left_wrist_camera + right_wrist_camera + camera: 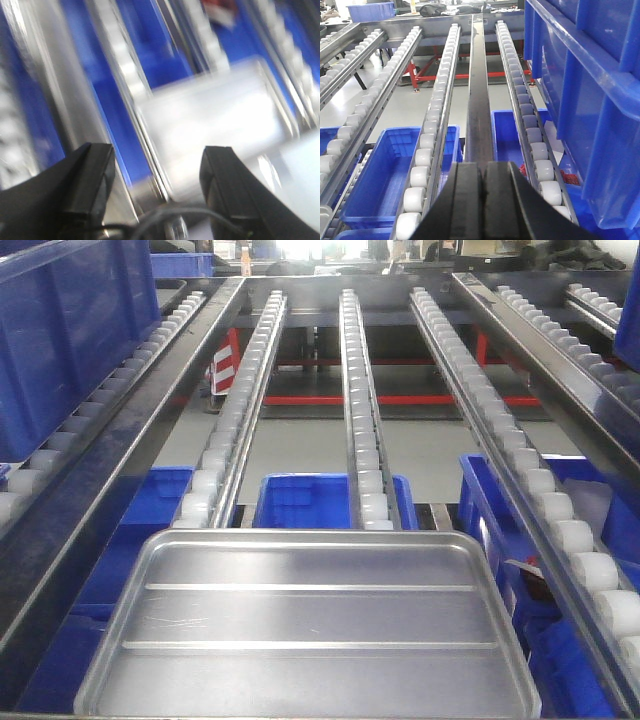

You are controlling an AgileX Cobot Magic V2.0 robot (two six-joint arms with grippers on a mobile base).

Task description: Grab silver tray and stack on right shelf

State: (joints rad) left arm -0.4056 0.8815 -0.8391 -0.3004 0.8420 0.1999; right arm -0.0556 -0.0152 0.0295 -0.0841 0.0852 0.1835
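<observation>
Low in the front view, the silver tray (310,630) lies flat on the white roller tracks (362,400), with blue bins (310,502) under them. You see no gripper here, and nothing holds the tray.

Next is the left wrist view, which is very blurry. The left gripper (160,187) is wide open. Its two black fingers (92,180) are far apart with nothing between them. The tray shows as a bright patch ahead of this gripper and a little to its right, not touching it.

Last is the right wrist view. The right gripper (482,195) is closed, its fingers pressed together on nothing. A dark steel bar (479,100) runs straight ahead of it. Roller tracks run on both sides, and a big blue crate (590,100) is close on its right. Only the tray's corner is in this view, at the lower left edge. You cannot tell from these views which rack is the right shelf.

You look to be at the first step, reaching for the tray. Next, bring the left gripper forward until the tray's rim sits between its fingers, then squeeze. Go slowly, since the rim is low and thin.
</observation>
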